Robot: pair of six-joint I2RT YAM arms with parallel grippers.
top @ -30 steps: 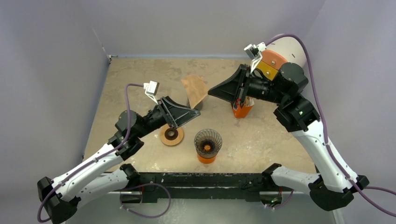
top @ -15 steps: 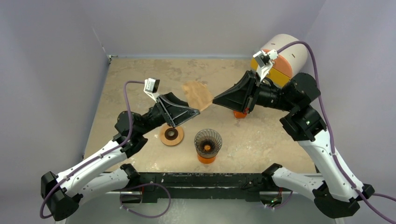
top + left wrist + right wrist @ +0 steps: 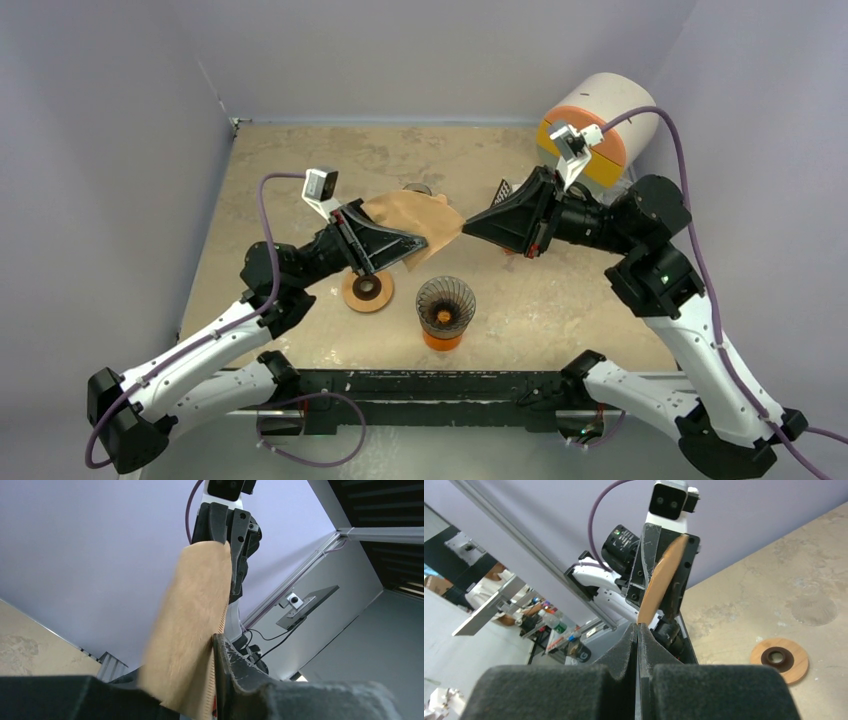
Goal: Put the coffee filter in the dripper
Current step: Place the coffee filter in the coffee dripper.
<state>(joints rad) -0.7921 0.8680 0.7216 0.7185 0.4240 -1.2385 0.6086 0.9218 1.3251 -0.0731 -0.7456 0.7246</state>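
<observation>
The brown paper coffee filter (image 3: 412, 214) hangs in the air between my two grippers, lying nearly flat above the table. My right gripper (image 3: 466, 226) is shut on its right corner; in the right wrist view the pads (image 3: 637, 627) meet on the paper's edge (image 3: 659, 580). My left gripper (image 3: 425, 238) has its jaws closed in on the filter's other side, and in the left wrist view the paper (image 3: 192, 625) lies pressed against one finger (image 3: 225, 660). The dripper (image 3: 445, 309), a dark ribbed cone on an orange base, stands on the table just below and in front of the filter.
A round wooden disc (image 3: 368, 290) with a dark hole lies left of the dripper, under the left arm. A large white and orange cylinder (image 3: 597, 122) lies at the back right. A small dark object (image 3: 417, 188) and a black piece (image 3: 500, 192) sit behind the filter.
The right gripper brought the filter toward the left gripper, tipping it from upright to nearly flat. The left jaws, wide open before, have closed in on the paper.
</observation>
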